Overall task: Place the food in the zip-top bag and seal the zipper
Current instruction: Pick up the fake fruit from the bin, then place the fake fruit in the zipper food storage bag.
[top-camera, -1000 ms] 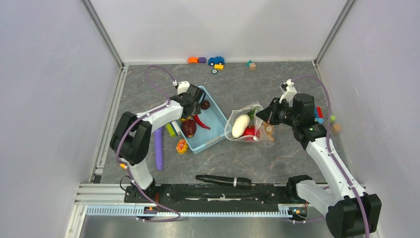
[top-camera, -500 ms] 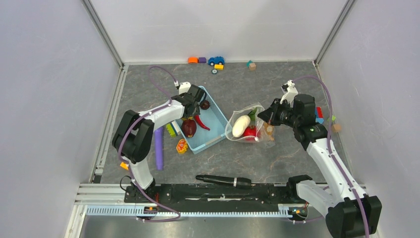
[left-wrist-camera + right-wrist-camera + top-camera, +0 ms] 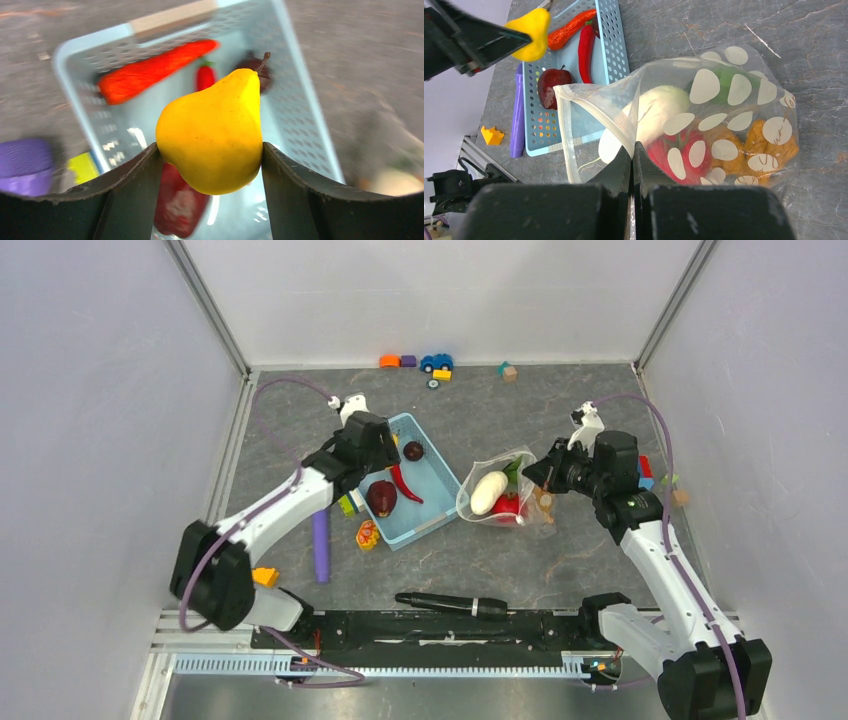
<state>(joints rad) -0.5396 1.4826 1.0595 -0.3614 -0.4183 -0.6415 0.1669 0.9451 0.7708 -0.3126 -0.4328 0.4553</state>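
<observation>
My left gripper (image 3: 210,165) is shut on a yellow pear (image 3: 212,135) and holds it above the light-blue basket (image 3: 300,125). In the basket lie an orange carrot (image 3: 150,72), a red chili (image 3: 404,483), a maroon piece (image 3: 381,497) and a small dark piece (image 3: 413,450). My right gripper (image 3: 633,147) is shut on the upper edge of the dotted zip-top bag (image 3: 724,100), holding its mouth open toward the basket. The zipper strip (image 3: 564,135) runs along the mouth. Inside the bag are a white oblong (image 3: 659,107), a red piece (image 3: 684,152), something green and an orange-brown piece.
A purple stick (image 3: 320,540) and coloured blocks (image 3: 367,534) lie left of the basket (image 3: 430,502). A black tool (image 3: 450,602) lies near the front rail. A toy car and blocks (image 3: 435,362) sit at the back wall. More blocks (image 3: 645,472) sit behind my right arm.
My left arm has swung out to the left, and its gripper has risen with the pear. The right arm and bag have not moved.
</observation>
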